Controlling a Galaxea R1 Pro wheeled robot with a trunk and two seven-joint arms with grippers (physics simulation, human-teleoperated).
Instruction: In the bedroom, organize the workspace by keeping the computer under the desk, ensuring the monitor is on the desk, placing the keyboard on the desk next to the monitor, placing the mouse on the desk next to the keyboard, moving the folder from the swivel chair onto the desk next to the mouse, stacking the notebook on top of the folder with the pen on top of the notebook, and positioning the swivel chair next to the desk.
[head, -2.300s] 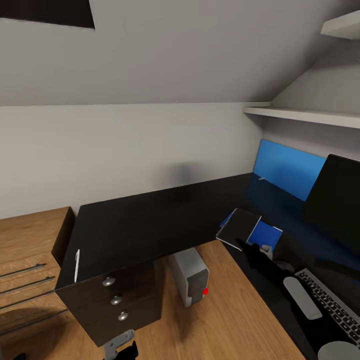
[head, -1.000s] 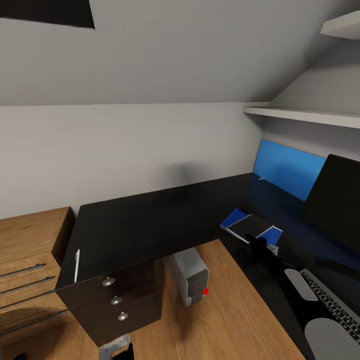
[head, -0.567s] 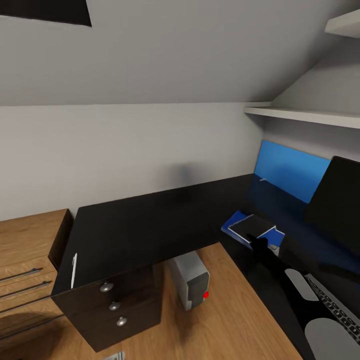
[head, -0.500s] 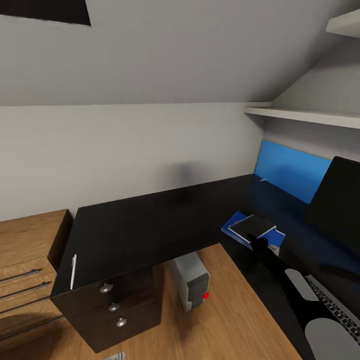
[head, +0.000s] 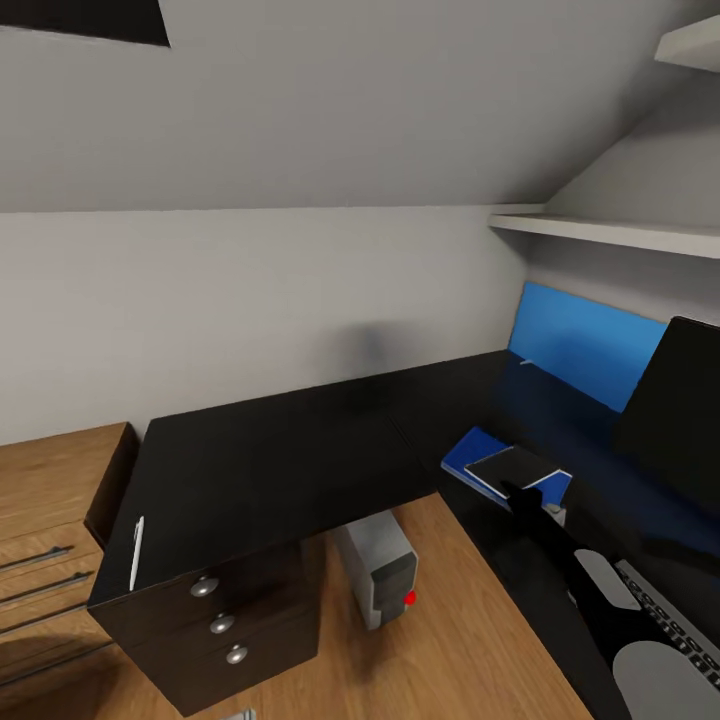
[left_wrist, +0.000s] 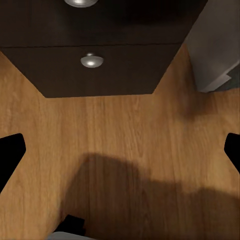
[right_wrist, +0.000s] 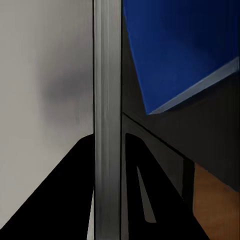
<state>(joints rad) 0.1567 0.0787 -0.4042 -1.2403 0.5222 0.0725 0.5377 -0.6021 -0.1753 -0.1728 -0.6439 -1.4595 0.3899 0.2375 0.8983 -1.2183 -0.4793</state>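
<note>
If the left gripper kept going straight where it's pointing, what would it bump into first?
Probably the wooden floor: the left gripper, jaws open, points straight down at it, in front of the desk drawers. Depth is unclear.

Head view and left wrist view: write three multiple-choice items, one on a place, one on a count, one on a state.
1. Where does the pen lie?
A. at the desk's left edge
B. on the shelf
C. on the floor

2. How many drawer knobs show under the desk?
A. one
B. three
C. five

3. The left gripper is:
A. open
B. shut on the pen
C. shut on a knob

1 A: the white pen lies on the desk by its left edge.
2 B: three knobs, stacked.
3 A: the left gripper has its fingers spread wide, holding nothing.
</note>
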